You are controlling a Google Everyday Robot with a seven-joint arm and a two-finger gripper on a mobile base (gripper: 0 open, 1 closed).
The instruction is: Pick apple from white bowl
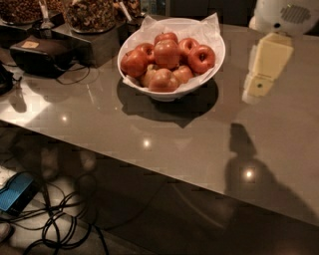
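Observation:
The white bowl [164, 92] stands on the grey table, lined with white paper whose corners stick up at the back. It holds several red-orange apples in a heap. The large apple [167, 53] with a paler blush lies on top in the middle. A deep red apple with a dark stem dimple [202, 58] lies at its right. A smaller yellowish apple [148, 75] lies lower, partly hidden. My gripper [260, 82], cream-coloured, hangs above the table to the right of the bowl, apart from it, pointing down. Nothing shows in it.
Dark trays of nuts [89, 15] stand at the back left. A black device [40, 55] with a cable lies left of the bowl. The table's front edge [149, 172] runs diagonally. Below it, cables [60, 219] and a blue object [15, 191] lie on the floor.

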